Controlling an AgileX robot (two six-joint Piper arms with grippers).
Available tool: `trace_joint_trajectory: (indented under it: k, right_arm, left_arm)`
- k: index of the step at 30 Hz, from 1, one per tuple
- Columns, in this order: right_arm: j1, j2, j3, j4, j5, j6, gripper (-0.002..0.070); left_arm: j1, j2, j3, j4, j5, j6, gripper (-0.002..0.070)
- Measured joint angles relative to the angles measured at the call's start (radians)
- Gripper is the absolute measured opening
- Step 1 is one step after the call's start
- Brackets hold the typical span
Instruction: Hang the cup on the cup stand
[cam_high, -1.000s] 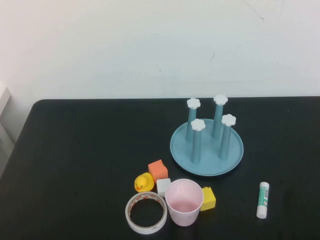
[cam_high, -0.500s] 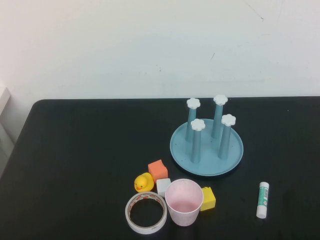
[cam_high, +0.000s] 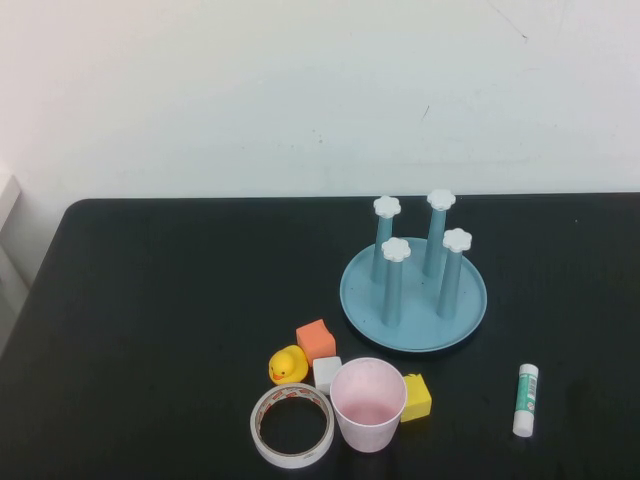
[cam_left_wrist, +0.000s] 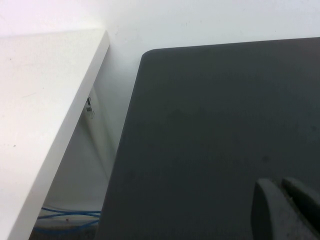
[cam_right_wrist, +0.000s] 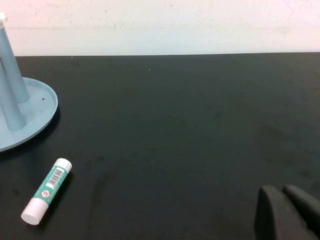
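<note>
Cup (cam_high: 368, 404) stands upright, mouth up, near the front edge of the black tabletop (cam_high: 160, 300), nothing gripping it. Tape ring (cam_high: 292, 425) touches its left side, yellow block (cam_high: 416, 397) touches its right, white block (cam_high: 326, 373) just behind-left. Duck (cam_high: 288, 365) and orange block (cam_high: 316, 341) sit close behind those. Stand (cam_high: 413, 300) is behind the cup, slightly right, apart from it; four pegs upright, all bare. Glue stick (cam_high: 525, 400) lies well right of the cup, near the stand's front-right.

Neither arm shows in the high view. Left tool (cam_left_wrist: 287, 210): finger tips pressed together, holding nothing, over the bare left corner of the tabletop. Right tool (cam_right_wrist: 285, 212): tips together too, empty, over the right side, glue stick (cam_right_wrist: 47, 190) and stand rim (cam_right_wrist: 35, 107) off to one side.
</note>
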Motion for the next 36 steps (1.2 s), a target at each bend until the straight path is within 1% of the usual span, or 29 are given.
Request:
trace_joint_trajectory:
  k: [7, 10, 12, 15, 18, 20, 22, 24, 30, 32, 34, 36]
  right_arm:
    - [0.0, 0.0, 0.0, 0.006, 0.0, -0.002, -0.0001]
    - [0.0, 0.0, 0.0, 0.058, -0.005, -0.002, -0.0001]
    - [0.0, 0.0, 0.0, 0.121, -0.013, 0.005, -0.0001]
    - [0.0, 0.0, 0.004, 0.287, -0.041, 0.088, -0.0001]
    - [0.0, 0.0, 0.005, 0.518, -0.048, 0.199, -0.0001]
    - [0.0, 0.0, 0.005, 0.66, -0.055, 0.235, -0.0001]
    - [0.0, 0.0, 0.005, 0.747, -0.062, 0.249, -0.0001]
    - [0.0, 0.0, 0.005, 0.781, -0.071, 0.249, -0.0001]
    - [0.0, 0.0, 0.006, 0.79, -0.089, 0.158, -0.0001]
    - [0.0, 0.0, 0.006, 0.79, -0.089, 0.143, -0.0001]
    - [0.0, 0.0, 0.006, 0.79, -0.081, 0.133, -0.0001]
    - [0.0, 0.0, 0.006, 0.788, -0.062, 0.11, -0.0001]
  left_arm:
    - [0.0, 0.0, 0.0, 0.017, 0.0, 0.008, -0.0001]
    - [0.0, 0.0, 0.0, 0.046, -0.015, 0.007, -0.0001]
    - [0.0, 0.0, 0.002, -0.015, -0.053, -0.041, -0.0001]
    - [0.0, 0.0, 0.002, -0.22, -0.159, -0.186, -0.0001]
    - [0.0, 0.0, 0.002, -0.431, -0.247, -0.286, -0.0001]
    - [0.0, 0.0, 0.002, -0.529, -0.281, -0.314, -0.0001]
    - [0.0, 0.0, 0.002, -0.575, -0.299, -0.323, -0.0001]
    - [0.0, 0.0, 0.002, -0.594, -0.316, -0.329, -0.0001]
    - [-0.002, 0.0, 0.002, -0.623, -0.289, -0.343, -0.0001]
    - [-0.002, 0.0, 0.002, -0.678, -0.294, -0.386, -0.0001]
    - [-0.002, 0.0, 0.002, -0.701, -0.307, -0.414, -0.0001]
    - [-0.002, 0.0, 0.0, -0.664, -0.31, -0.409, -0.0001]
